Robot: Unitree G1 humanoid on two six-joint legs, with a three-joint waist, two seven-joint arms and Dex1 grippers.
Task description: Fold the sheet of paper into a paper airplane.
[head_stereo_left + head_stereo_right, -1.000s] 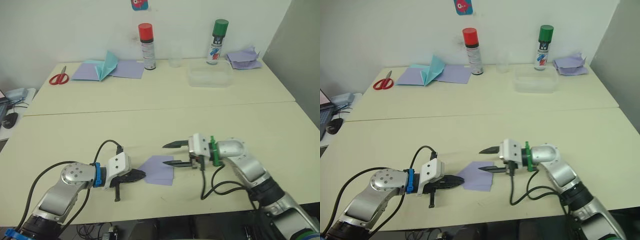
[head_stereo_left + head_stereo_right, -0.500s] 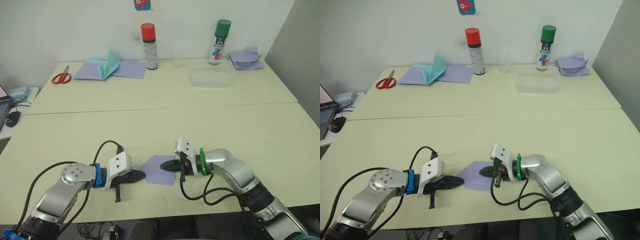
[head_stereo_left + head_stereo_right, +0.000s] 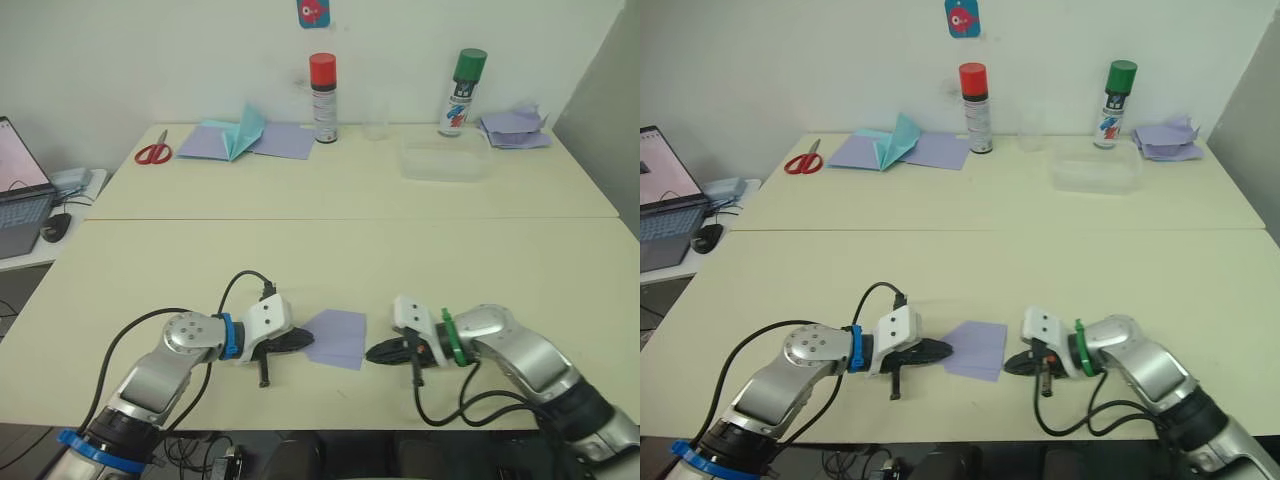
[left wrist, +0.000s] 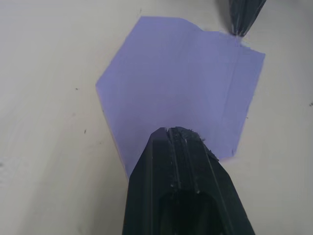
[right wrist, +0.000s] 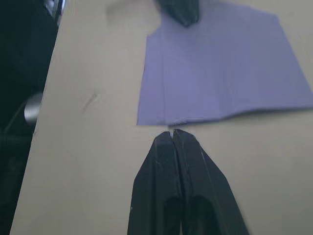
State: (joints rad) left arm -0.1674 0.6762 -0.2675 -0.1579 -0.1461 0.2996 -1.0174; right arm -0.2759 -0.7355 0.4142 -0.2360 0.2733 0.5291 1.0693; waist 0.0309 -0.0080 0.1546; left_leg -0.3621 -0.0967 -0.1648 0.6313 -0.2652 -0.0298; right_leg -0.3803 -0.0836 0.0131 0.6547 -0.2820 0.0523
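Note:
The sheet of paper lies flat near the table's front edge, pale lavender, with faint creases and angled corners on its left side. My left gripper is shut. Its tip rests on the paper's left part, and the left wrist view shows the closed fingers lying over the sheet of paper. My right gripper is shut too. In the right wrist view its closed fingertips sit just off the near edge of the sheet of paper, on bare table.
Along the back of the table stand a teal paper plane on lavender sheets, red scissors, a red-capped can, a green-capped can, a clear box and a crumpled lavender heap. A laptop sits far left.
The camera has shifted. My right gripper was open over the paper's right side, shut there, and has since drawn back to just off its right edge. The left gripper has held still.

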